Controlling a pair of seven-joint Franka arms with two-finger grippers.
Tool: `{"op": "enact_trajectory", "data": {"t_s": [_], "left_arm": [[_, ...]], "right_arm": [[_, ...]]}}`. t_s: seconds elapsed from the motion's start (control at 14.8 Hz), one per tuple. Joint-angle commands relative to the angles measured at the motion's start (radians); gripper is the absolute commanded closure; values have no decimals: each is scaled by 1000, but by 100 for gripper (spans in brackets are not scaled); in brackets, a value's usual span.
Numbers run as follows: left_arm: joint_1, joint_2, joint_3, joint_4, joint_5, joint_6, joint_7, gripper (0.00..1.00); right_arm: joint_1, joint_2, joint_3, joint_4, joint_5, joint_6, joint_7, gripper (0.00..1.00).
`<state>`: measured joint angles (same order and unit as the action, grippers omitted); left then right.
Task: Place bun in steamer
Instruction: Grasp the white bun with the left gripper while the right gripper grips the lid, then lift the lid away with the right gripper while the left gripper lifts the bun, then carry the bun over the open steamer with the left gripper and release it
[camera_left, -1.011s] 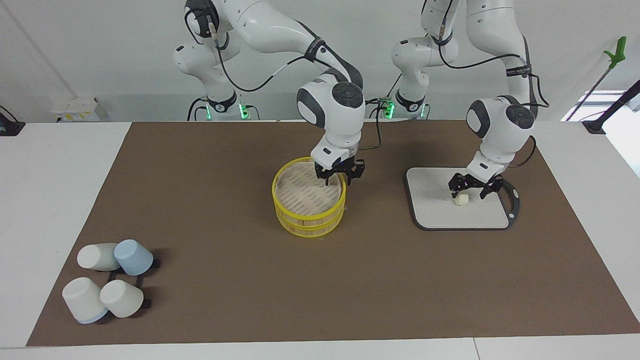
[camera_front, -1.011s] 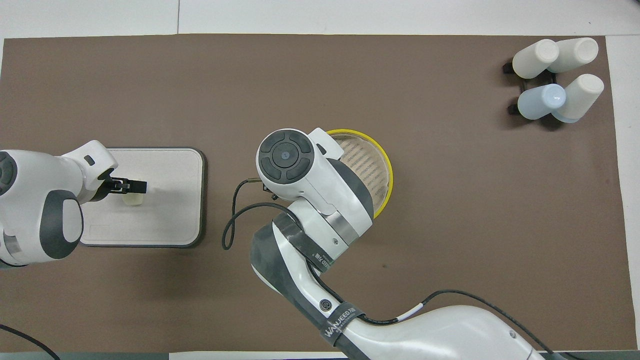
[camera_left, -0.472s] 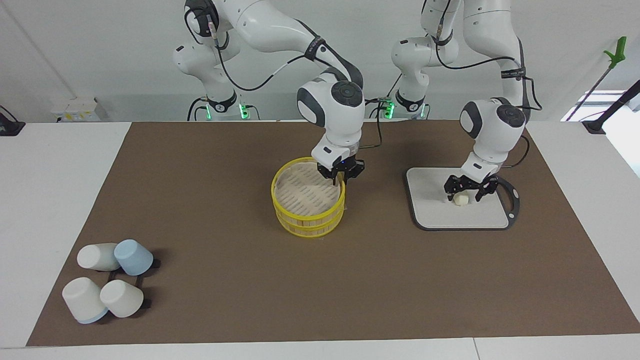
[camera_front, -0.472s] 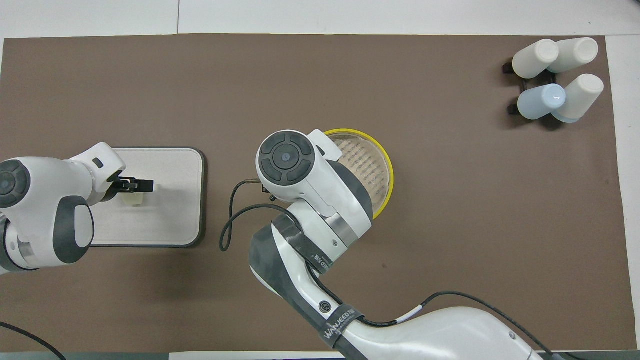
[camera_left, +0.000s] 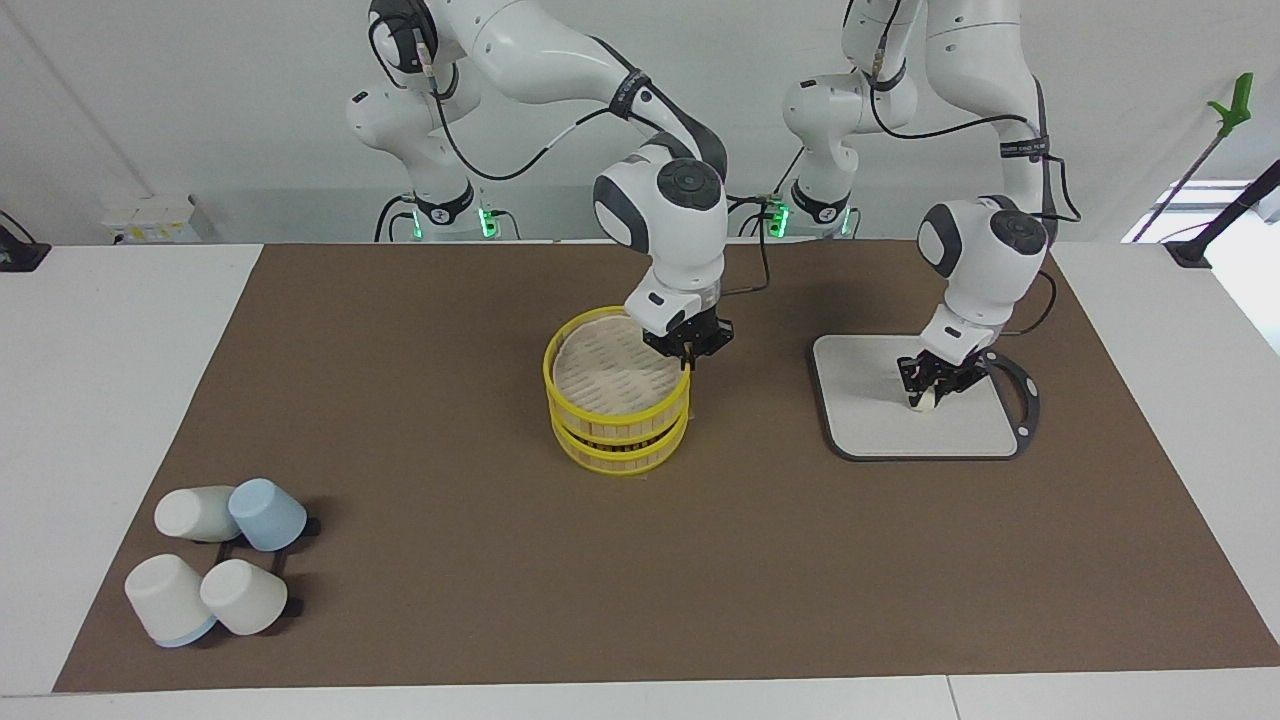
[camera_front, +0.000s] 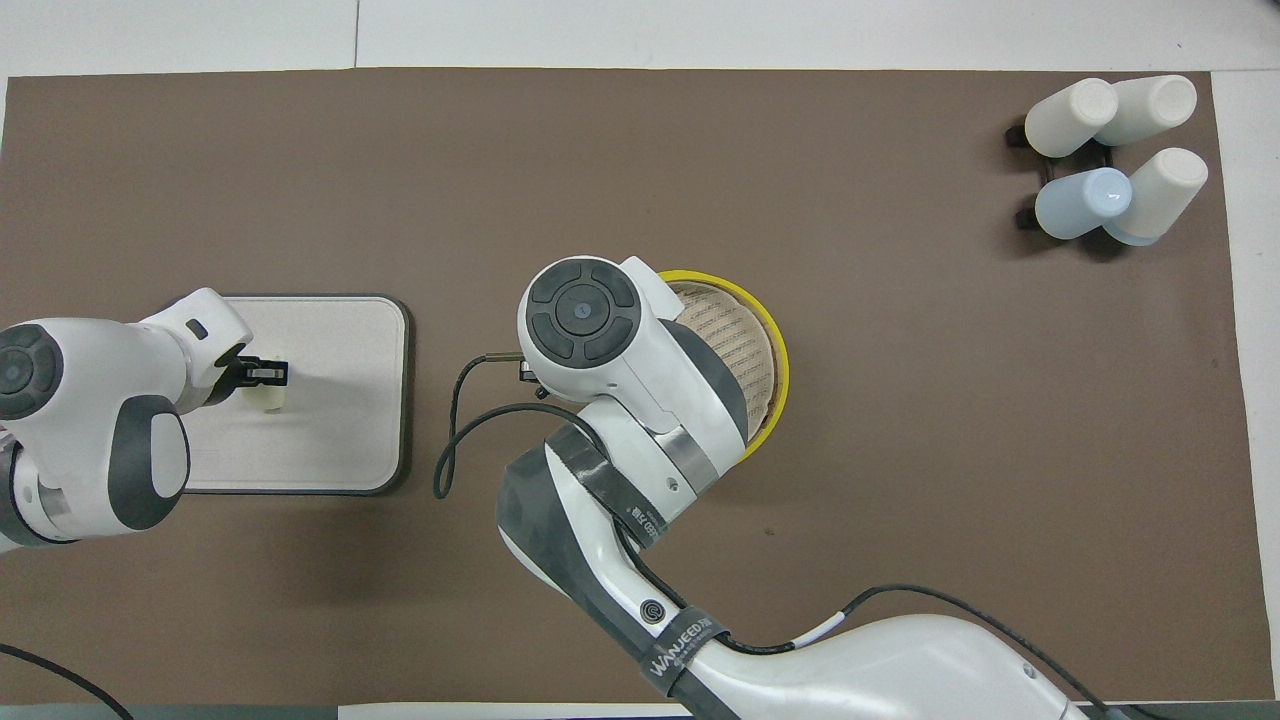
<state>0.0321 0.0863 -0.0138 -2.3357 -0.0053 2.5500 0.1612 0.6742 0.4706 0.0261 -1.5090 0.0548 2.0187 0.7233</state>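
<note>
Left gripper (camera_left: 932, 386): we see its fingers drawn in around the bun (camera_left: 926, 400), low on the grey board (camera_left: 860, 420).
Right gripper (camera_left: 688, 349): we see it pinched on the yellow rim of the steamer's top tier, at the edge nearest the board.
Bun: we find it on the board, in the half nearer the robots, toward the left arm's end of the table.
Steamer (camera_left: 615, 400): we see its top tier tipped and riding a little off the lower yellow ring, mid-mat.
Cups (camera_left: 218, 565): we count four on a black rack, well apart at the right arm's end.
</note>
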Motion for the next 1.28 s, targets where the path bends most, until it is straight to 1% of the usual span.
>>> {"op": "enact_trajectory", "data": {"t_s": [0.0,0.07,0.13,0.2,0.34,0.47,0.61,0.67,0.74,0.81,0.94,1.08,1.21], "left_arm": [[-5,-16,6,-14,-16,4,-2,76],[-9,-14,6,2,-16,-14,-8,76],[-12,-13,6,33,-16,-58,-17,76],[-18,-14,2,76,-18,-124,-40,76],[-73,1,2,197,-18,-270,-145,76],[-159,39,-2,338,-18,-397,-324,76],[-280,94,-2,502,-21,-512,-550,76],[-337,119,-2,577,-27,-560,-633,76],[-391,139,-2,631,-51,-577,-708,76],[-441,147,0,651,-61,-571,-774,76],[-555,153,0,653,-59,-532,-900,76],[-642,162,2,641,-53,-469,-988,76],[-716,217,3,648,-41,-432,-1048,76]], "right_arm": [[-21,-23,-3,15,7,-75,-8,100],[-37,-15,-9,79,3,-151,-36,100],[-83,-21,-9,110,5,-206,-107,100],[-125,-30,-9,116,6,-245,-176,100],[-214,-98,-12,116,5,-343,-307,100],[-289,-144,-12,112,5,-437,-434,100],[-336,-182,-14,80,-3,-504,-491,100],[-364,-197,-14,50,-19,-533,-513,100],[-390,-216,-14,17,-29,-550,-545,100],[-412,-230,-14,4,-29,-555,-583,100],[-455,-234,-14,-13,-39,-557,-674,100],[-478,-234,-14,-13,-43,-552,-700,100],[-493,-234,-12,-14,-41,-554,-706,100]]}}
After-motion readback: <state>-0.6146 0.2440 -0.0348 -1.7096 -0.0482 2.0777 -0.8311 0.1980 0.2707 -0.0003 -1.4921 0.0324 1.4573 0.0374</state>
